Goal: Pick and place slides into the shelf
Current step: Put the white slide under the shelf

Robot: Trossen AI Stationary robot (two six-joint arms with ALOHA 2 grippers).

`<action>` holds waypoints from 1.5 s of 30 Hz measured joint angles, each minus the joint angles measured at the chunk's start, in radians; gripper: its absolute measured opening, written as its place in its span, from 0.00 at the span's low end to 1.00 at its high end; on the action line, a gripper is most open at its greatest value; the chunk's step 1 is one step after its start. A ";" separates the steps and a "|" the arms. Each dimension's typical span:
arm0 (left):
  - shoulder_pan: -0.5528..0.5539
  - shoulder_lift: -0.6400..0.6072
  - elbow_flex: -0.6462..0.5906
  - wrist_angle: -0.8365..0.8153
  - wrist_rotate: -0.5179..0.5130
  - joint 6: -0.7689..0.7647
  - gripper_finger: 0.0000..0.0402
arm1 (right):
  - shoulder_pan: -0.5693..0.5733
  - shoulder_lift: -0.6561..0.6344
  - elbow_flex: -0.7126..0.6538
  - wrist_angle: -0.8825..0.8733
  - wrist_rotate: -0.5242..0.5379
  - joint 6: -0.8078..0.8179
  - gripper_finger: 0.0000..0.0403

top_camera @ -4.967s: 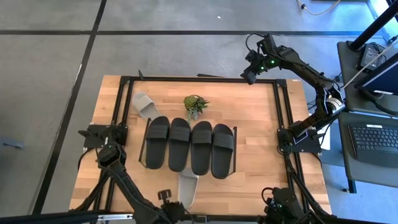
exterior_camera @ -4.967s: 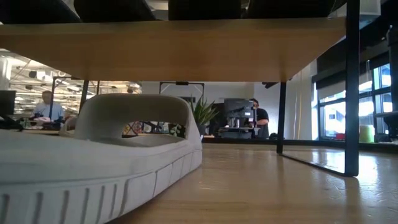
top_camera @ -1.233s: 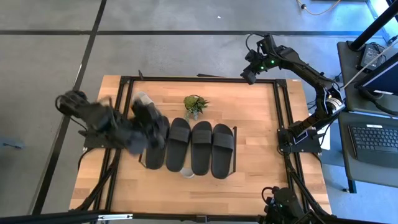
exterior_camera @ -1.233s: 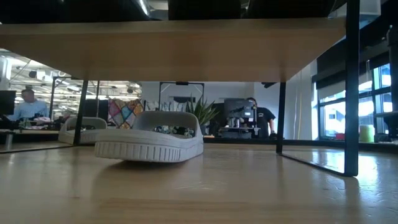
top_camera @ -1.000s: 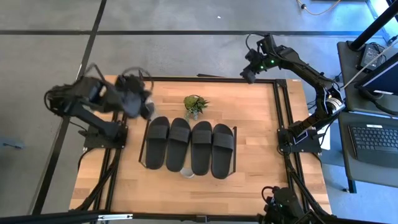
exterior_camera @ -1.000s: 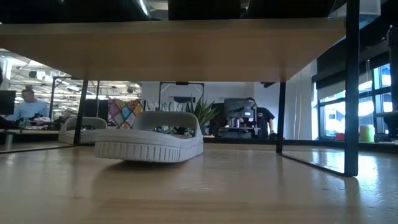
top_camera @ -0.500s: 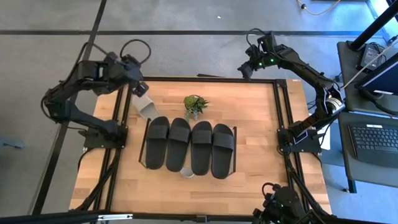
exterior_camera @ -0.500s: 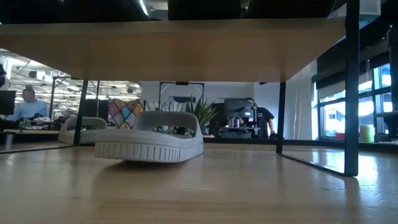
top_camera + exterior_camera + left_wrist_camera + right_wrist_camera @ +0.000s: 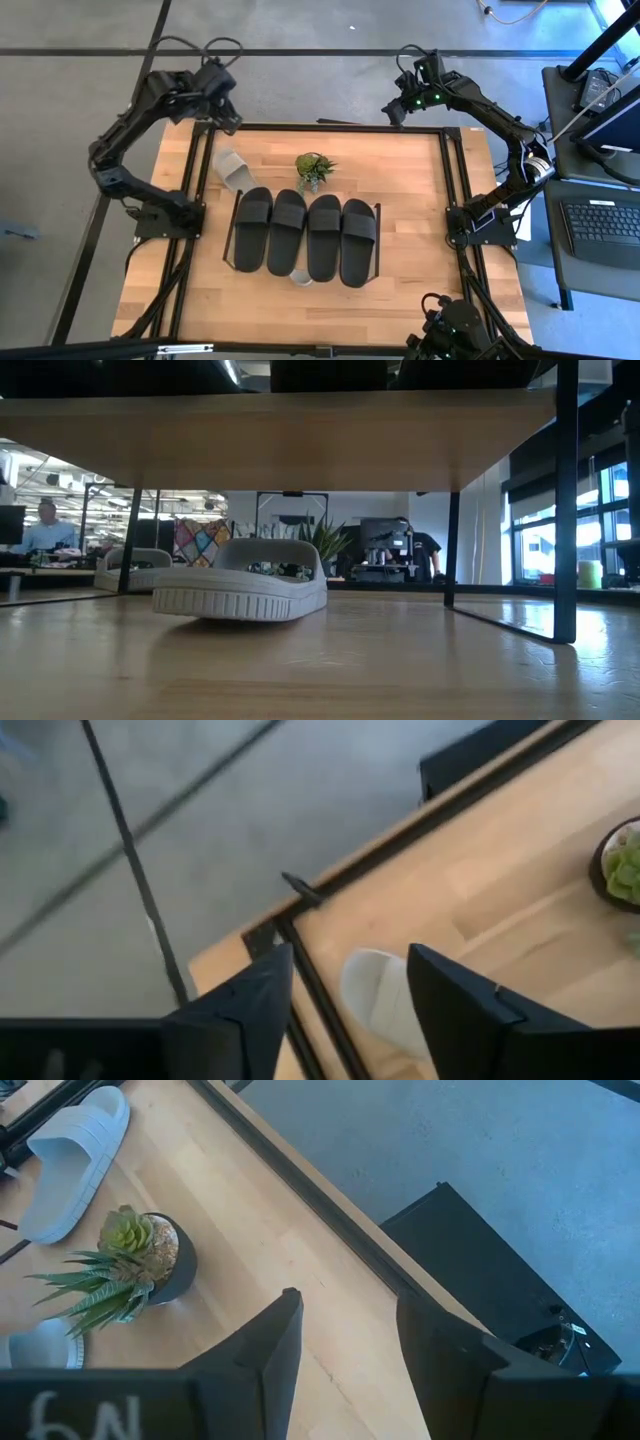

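The grey slide (image 9: 232,168) lies on the desk (image 9: 420,215) just beside the shelf's (image 9: 236,215) far left corner, so I should lower my spread, empty left gripper (image 9: 226,122) squarely over its strap before closing.

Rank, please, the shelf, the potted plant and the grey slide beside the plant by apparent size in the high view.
1. The shelf, clearly largest.
2. The grey slide.
3. The potted plant, close to the slide in size.
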 joint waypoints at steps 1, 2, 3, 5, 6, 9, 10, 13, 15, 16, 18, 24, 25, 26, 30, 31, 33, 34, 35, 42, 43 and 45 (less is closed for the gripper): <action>0.024 0.010 -0.009 0.004 0.028 0.000 0.49 | 0.000 0.000 0.000 0.000 0.000 0.000 0.41; 0.046 0.019 -0.023 0.002 0.053 0.005 0.50 | 0.000 0.000 0.000 0.000 0.000 0.000 0.41; 0.062 0.028 -0.038 0.003 0.063 0.019 0.51 | 0.000 0.000 0.000 0.000 0.000 0.000 0.41; 0.085 0.040 -0.092 0.007 0.063 0.043 0.52 | 0.000 0.000 0.000 0.000 0.000 0.000 0.41; 0.093 0.044 -0.124 0.016 0.064 0.052 0.52 | 0.000 0.000 0.000 0.000 0.000 0.000 0.41; 0.110 0.048 -0.233 0.062 0.064 0.077 0.53 | 0.000 0.000 0.000 0.000 0.000 -0.002 0.41; 0.113 0.048 -0.269 0.071 0.064 0.077 0.53 | 0.000 0.000 0.000 0.000 0.000 -0.002 0.41; 0.117 0.048 -0.369 0.097 0.064 0.052 0.53 | 0.000 0.000 0.000 0.000 0.000 -0.004 0.41; 0.117 0.048 -0.425 0.111 0.067 0.024 0.53 | 0.000 0.000 0.000 0.000 0.000 -0.005 0.41; 0.114 0.048 -0.450 0.117 0.067 0.013 0.53 | 0.000 0.000 0.000 0.000 0.000 -0.005 0.41; 0.107 0.047 -0.503 0.131 0.067 -0.004 0.53 | 0.000 0.000 0.000 0.000 0.000 -0.005 0.41; 0.084 0.047 -0.649 0.182 0.067 -0.062 0.53 | 0.000 0.000 0.000 0.000 0.000 -0.007 0.41; 0.078 0.047 -0.670 0.190 0.068 -0.077 0.53 | 0.000 0.000 0.000 0.000 0.000 -0.008 0.41; 0.071 0.047 -0.689 0.194 0.077 -0.086 0.53 | 0.000 0.000 0.000 0.000 0.000 -0.008 0.41; 0.042 0.046 -0.737 0.239 0.145 -0.093 0.53 | 0.000 0.000 0.000 0.003 0.000 -0.008 0.41; 0.032 0.046 -0.749 0.259 0.156 -0.102 0.53 | 0.000 0.000 0.000 0.004 0.000 -0.008 0.41; 0.015 0.046 -0.770 0.295 0.166 -0.113 0.53 | 0.000 0.000 0.000 0.006 0.000 -0.008 0.41; 0.011 0.046 -0.783 0.314 0.168 -0.120 0.53 | 0.000 0.000 0.000 0.007 0.000 -0.008 0.41; 0.009 0.046 -0.796 0.330 0.168 -0.135 0.53 | 0.000 0.000 0.000 0.008 0.000 -0.008 0.41; 0.007 0.046 -0.867 0.399 0.246 -0.222 0.53 | 0.000 0.000 0.000 0.011 0.000 -0.008 0.41; 0.003 0.046 -0.873 0.402 0.246 -0.237 0.53 | 0.000 0.000 0.000 0.012 0.000 -0.008 0.41; -0.008 0.046 -0.887 0.405 0.246 -0.269 0.53 | 0.000 0.000 0.000 0.012 0.000 -0.009 0.41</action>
